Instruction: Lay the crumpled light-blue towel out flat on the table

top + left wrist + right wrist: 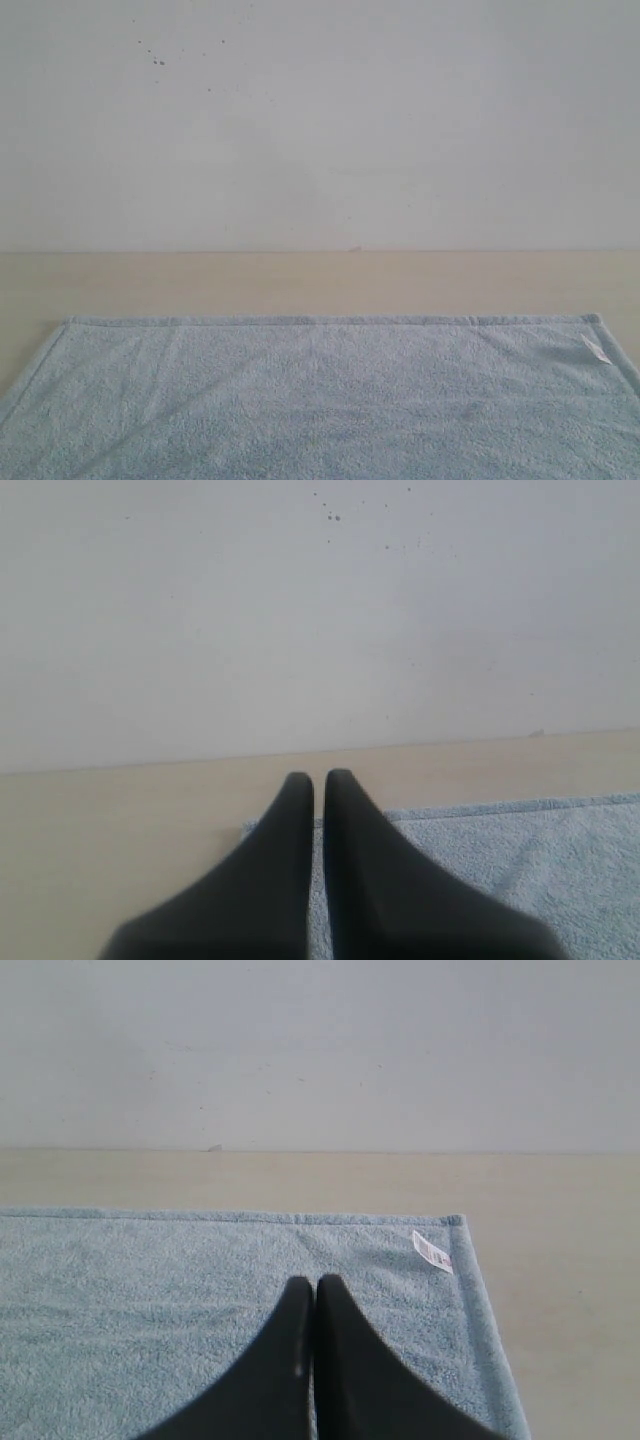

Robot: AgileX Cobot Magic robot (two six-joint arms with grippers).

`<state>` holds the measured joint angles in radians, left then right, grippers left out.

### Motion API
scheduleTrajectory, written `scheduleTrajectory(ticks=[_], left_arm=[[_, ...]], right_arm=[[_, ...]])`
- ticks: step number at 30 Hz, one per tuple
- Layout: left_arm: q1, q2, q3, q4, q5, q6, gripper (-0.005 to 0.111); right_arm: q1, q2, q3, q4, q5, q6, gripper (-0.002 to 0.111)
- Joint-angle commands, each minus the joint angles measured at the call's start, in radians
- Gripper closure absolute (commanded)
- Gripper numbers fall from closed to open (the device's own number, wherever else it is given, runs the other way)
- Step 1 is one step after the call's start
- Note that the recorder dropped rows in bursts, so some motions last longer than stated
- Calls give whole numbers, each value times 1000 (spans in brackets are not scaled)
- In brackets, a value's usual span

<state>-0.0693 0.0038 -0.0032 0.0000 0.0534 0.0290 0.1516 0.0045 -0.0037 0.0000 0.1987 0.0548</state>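
The light-blue towel (320, 400) lies flat and smooth on the beige table (320, 285), its far hem straight and both far corners showing. A small white label (596, 350) sits near its far right corner. No gripper shows in the exterior view. In the left wrist view my left gripper (319, 778) is shut and empty, held above the towel's (520, 860) far left corner. In the right wrist view my right gripper (314, 1283) is shut and empty above the towel (150, 1310), with the label (432, 1252) close by.
A white wall (320, 120) with a few dark specks rises behind the table's far edge. A bare strip of tabletop runs between the towel's far hem and the wall, and more bare table (570, 1290) lies beside the towel's right hem.
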Motion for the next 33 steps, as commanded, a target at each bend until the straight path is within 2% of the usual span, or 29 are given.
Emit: scheduleTrajectory(ticks=[1,11,33], left_arm=[[0,-4,3,0,7,-10,103],[0,-4,3,0,89,-10,103],[0,-4,3,0,89,-10,103]], right_arm=[[-2,-5,4,0,-2,-2,108],[-2,-5,4,0,-2,-2,108],[-2,-5,4,0,-2,-2,108]])
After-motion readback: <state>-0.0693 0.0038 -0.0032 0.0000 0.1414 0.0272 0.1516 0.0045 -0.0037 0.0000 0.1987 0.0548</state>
